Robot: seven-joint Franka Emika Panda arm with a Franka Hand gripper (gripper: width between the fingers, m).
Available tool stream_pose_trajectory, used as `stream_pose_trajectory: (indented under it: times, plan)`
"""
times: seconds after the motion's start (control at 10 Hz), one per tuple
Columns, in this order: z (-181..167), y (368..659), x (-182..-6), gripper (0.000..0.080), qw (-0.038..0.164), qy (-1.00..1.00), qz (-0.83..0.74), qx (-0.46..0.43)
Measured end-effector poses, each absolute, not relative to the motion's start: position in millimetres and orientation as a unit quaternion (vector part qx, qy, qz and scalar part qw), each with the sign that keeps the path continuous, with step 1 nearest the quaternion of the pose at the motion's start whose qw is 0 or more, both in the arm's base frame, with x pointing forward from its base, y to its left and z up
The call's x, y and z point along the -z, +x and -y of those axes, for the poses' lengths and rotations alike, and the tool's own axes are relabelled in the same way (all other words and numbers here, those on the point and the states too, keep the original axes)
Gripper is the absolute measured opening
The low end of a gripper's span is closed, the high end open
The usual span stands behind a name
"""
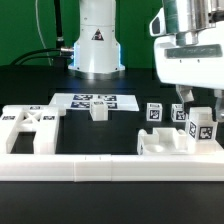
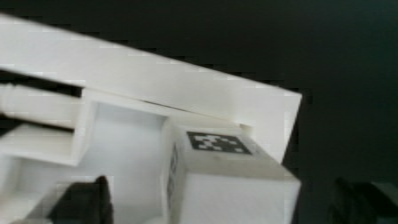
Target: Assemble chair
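The chair is still loose white parts spread across the black table [image 1: 120, 208]. A tagged square leg [image 1: 201, 128] [image 2: 228, 165] stands upright at the exterior view's right, at the right end of a low notched block [image 1: 165, 143] that lies against the long border rail [image 1: 100, 170]. Two more tagged legs [image 1: 155, 112] [image 1: 179, 113] stand a little farther back. The X-braced panel [image 1: 30, 128] lies flat at the exterior view's left, beside the rail. A small block [image 1: 98, 111] sits at the near edge of the marker board [image 1: 80, 100].

The gripper [image 1: 201, 102] hangs directly over the rightmost leg with its jaws released. In the wrist view its dark fingers [image 2: 75, 200] flank the leg with gaps on both sides (nothing is clasped). The arm's white base [image 1: 97, 45] stands at the far side.
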State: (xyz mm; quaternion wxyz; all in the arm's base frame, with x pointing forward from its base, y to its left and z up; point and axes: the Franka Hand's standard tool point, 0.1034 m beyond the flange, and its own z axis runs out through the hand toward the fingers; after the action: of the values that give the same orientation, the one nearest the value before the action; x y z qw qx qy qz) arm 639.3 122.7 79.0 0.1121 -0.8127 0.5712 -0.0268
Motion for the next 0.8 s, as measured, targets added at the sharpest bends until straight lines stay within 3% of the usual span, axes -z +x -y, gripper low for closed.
stream_pose_trajectory:
  times: [0.5, 0.7, 0.8]
  plan:
    - [-122.2, 638.9, -78.4, 0.0648, 0.102, -0.903, -0.414, 0.046]
    - [-124.6, 637.9, -78.5, 0.0648, 0.071, -0.958, -0.27, 0.061]
    - [-125.3, 637.7, -78.3, 0.0648, 0.065, -0.974, -0.206, 0.065]
